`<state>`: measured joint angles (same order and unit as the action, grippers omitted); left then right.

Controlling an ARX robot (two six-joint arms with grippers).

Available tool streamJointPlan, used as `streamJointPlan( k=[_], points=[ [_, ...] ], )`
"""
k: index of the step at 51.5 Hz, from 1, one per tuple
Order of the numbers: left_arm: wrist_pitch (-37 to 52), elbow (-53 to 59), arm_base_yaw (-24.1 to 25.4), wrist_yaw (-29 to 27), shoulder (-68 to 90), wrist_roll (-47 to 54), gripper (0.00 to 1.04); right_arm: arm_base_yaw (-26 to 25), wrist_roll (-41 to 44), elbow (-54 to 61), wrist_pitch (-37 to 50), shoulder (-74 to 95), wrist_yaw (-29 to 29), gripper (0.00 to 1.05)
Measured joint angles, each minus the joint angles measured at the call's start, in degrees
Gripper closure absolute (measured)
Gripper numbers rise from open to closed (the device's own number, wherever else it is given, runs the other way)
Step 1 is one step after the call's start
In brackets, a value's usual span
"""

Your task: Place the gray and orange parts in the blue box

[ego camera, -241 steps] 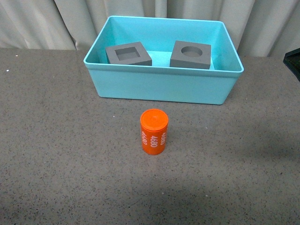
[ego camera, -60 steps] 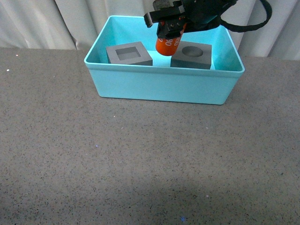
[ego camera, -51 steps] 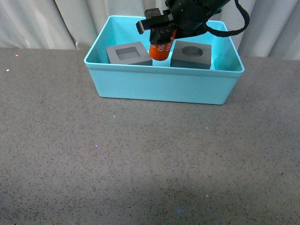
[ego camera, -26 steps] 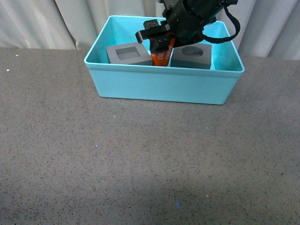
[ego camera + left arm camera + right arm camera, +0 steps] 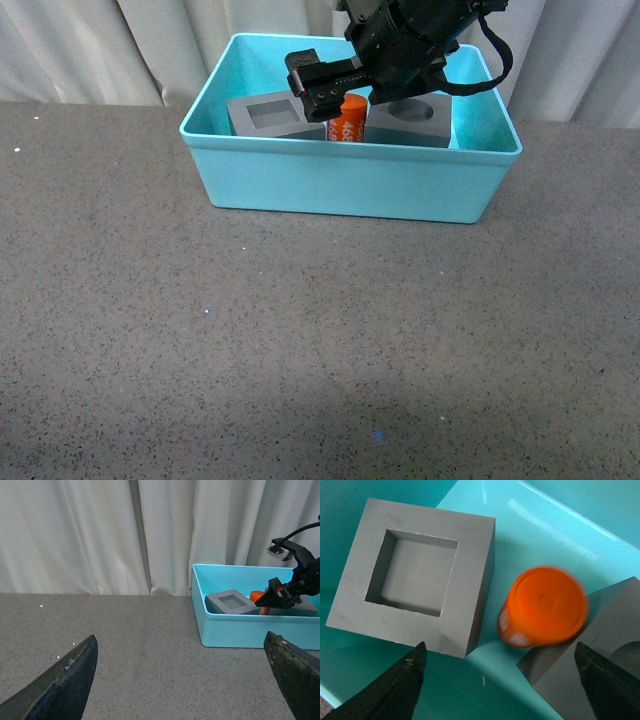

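Observation:
The blue box (image 5: pixel 350 151) stands at the back of the table. In it lie the gray cube with a square recess (image 5: pixel 262 114) and the gray cube with a round recess (image 5: pixel 420 110), which is partly hidden by my right arm. The orange cylinder (image 5: pixel 348 119) stands upright between them, free of the fingers. My right gripper (image 5: pixel 338 88) hangs open just above it. In the right wrist view the cylinder (image 5: pixel 542 605) is blurred, between the square cube (image 5: pixel 415 575) and the round cube (image 5: pixel 605 645); the gripper (image 5: pixel 502 690) is open. My left gripper (image 5: pixel 181 680) is open and empty over the table, away from the box (image 5: pixel 240 630).
The grey speckled table (image 5: pixel 300 330) stretches in front of the box. A pale curtain (image 5: pixel 100 50) hangs right behind the box. My right arm's cable loops over the box's far right corner.
My right gripper has come down into the box with the orange cylinder, set it between the two cubes and opened. The cylinder now stands free.

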<state>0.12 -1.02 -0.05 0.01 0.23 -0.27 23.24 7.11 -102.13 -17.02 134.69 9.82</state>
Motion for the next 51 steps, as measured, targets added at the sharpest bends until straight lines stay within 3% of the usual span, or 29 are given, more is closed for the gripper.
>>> streamJointPlan(
  k=[4,25,36,46,51],
  points=[
    [0.0,0.0,0.0,0.0,0.0,0.0,0.07,0.0,-0.1,0.5,0.2,-0.2,-0.1,0.08],
    [0.0,0.0,0.0,0.0,0.0,0.0,0.07,-2.1,-3.4,18.5,12.2,-16.0,-2.8,0.1],
    [0.0,0.0,0.0,0.0,0.0,0.0,0.07,-4.3,-6.6,35.4,23.6,-30.2,-8.4,0.1],
    [0.0,0.0,0.0,0.0,0.0,0.0,0.07,-6.5,-10.4,50.7,33.5,-43.9,-18.3,0.1],
    [0.0,0.0,0.0,0.0,0.0,0.0,0.07,-7.2,-11.5,57.5,34.4,-49.8,-21.1,0.1]
  ],
)
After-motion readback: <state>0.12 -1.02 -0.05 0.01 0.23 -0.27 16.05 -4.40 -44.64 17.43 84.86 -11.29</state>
